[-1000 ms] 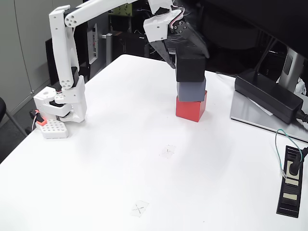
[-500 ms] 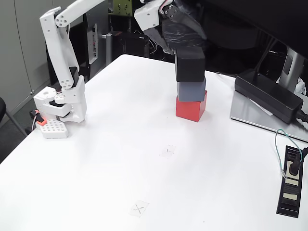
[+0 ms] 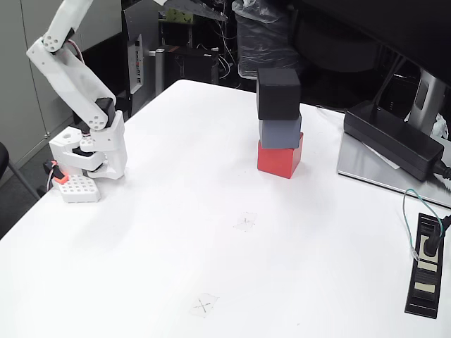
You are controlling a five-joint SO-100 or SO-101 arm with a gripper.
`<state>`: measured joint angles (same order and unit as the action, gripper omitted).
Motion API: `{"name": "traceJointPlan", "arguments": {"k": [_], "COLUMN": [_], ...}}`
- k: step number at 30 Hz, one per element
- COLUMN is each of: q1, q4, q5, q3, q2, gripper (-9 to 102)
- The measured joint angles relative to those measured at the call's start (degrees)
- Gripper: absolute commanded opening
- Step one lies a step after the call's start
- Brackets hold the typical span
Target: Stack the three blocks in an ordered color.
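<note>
Three blocks stand in one stack at the back middle of the white table (image 3: 141, 267). The red block (image 3: 279, 160) is at the bottom, the grey block (image 3: 280, 132) sits on it, and the black block (image 3: 277, 93) is on top, turned slightly. Nothing touches the stack. My arm (image 3: 70, 70) is folded back at the left over its base (image 3: 88, 155) and runs off the top edge. A pale sliver of my gripper (image 3: 211, 10) shows at the top edge, well above and left of the stack; how its jaws stand is hidden.
A long black power adapter (image 3: 391, 137) lies on a metal stand plate (image 3: 366, 172) at the right. A black power strip (image 3: 425, 271) with a green cable sits at the right edge. Two taped crosses (image 3: 245, 222) (image 3: 204, 305) mark the table's middle and front.
The gripper let go of the black block on top of the stack, then rose and drew back up and left. The arm folded back over its base. The stack stayed still.
</note>
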<state>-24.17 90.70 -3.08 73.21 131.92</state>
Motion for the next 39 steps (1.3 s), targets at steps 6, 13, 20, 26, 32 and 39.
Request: {"name": "traceJointPlan", "arguments": {"k": [6, 13, 20, 26, 32, 39], "q1": [0.0, 0.0, 0.0, 0.1, 2.1, 11.2], "q4": [0.1, 0.1, 0.1, -2.9, -17.3, -30.2], "q5": [0.0, 0.0, 0.0, 0.0, 0.0, 0.0], "q3": [0.0, 0.5, 11.2, 27.9, 44.2, 66.8], "q2": [9.8, 23.0, 39.6, 47.5, 51.4, 54.7], "gripper": [0, 0, 0, -1, -1, -1]}}
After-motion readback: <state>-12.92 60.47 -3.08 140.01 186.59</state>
